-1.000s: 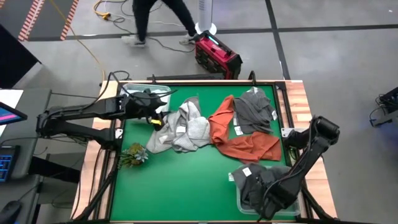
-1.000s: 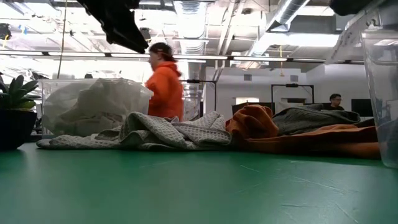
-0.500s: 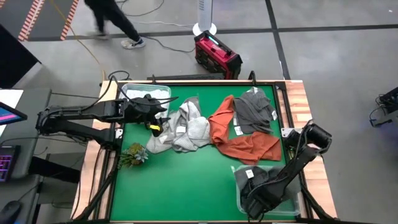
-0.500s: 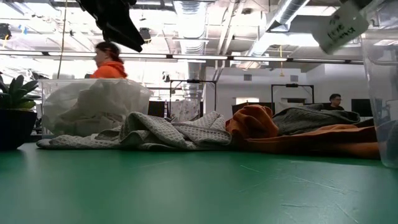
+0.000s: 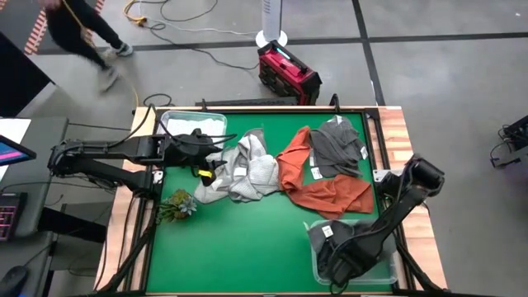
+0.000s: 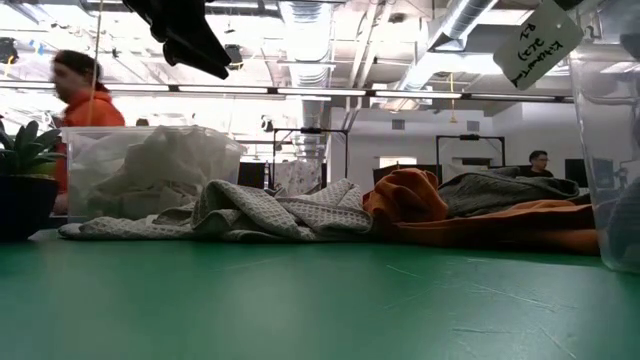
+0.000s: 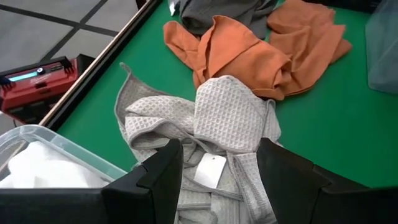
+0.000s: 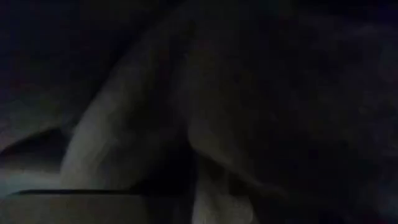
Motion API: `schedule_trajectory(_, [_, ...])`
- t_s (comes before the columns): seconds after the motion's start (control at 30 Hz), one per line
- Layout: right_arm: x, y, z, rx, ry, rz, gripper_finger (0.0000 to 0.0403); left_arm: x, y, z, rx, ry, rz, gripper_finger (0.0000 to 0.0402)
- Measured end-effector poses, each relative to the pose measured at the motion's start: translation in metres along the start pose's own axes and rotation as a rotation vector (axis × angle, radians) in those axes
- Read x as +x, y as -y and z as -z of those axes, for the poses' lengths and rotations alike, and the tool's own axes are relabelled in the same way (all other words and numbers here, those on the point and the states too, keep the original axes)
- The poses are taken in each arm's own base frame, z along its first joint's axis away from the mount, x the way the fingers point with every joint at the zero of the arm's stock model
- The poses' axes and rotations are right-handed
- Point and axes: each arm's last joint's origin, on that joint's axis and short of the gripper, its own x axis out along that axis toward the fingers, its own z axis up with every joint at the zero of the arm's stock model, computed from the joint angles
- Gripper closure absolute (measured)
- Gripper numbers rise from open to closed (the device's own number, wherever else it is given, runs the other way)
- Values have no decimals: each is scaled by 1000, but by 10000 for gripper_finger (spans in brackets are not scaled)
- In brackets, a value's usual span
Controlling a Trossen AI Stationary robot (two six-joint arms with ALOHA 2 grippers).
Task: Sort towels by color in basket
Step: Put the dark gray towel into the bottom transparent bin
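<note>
Right wrist view (image 8: 199,112) dark, unreadable.

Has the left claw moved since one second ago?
Yes. In the high view the left claw has moved only slightly, still beside the clear bin and above the left edge of the light grey towel.

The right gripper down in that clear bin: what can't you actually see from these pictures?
- Right gripper: high view, its own arm covers the fingers; open or shut unclear.
- Dark grey towel in the clear bin: the arm hides most of it.
- Right wrist view: too dark, only dim cloth folds.
- Low view: bin cut off by the edge.
</note>
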Motion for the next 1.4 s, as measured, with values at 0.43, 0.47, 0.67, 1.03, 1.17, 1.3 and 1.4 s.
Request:
schedule_trajectory(0.43, [-92, 48, -7, -68, -20, -327, 171, 0, -2, -2, 151, 25, -91, 205])
schedule_trajectory(0.47, [-97, 52, -9, -84, 8, -350, 171, 0, -2, -2, 156, 28, -91, 205])
schedule_trajectory(0.67, [-113, 86, -34, -138, 211, -223, 175, -1, 2, -5, 156, 59, -69, 205])
schedule_trajectory(1.03, [-121, 64, -76, -475, 408, -267, 173, -2, 5, -5, 164, 71, -58, 205])
schedule_trajectory(1.17, [-125, 58, -83, -554, 440, -316, 173, -2, 5, -5, 185, 65, -60, 205])
schedule_trajectory(1.3, [-128, 53, -88, -664, 460, -341, 173, -2, 5, -4, 220, 59, -61, 205])
schedule_trajectory(1.4, [-122, 48, -86, -737, 458, -309, 173, -2, 5, -4, 243, 58, -62, 205])
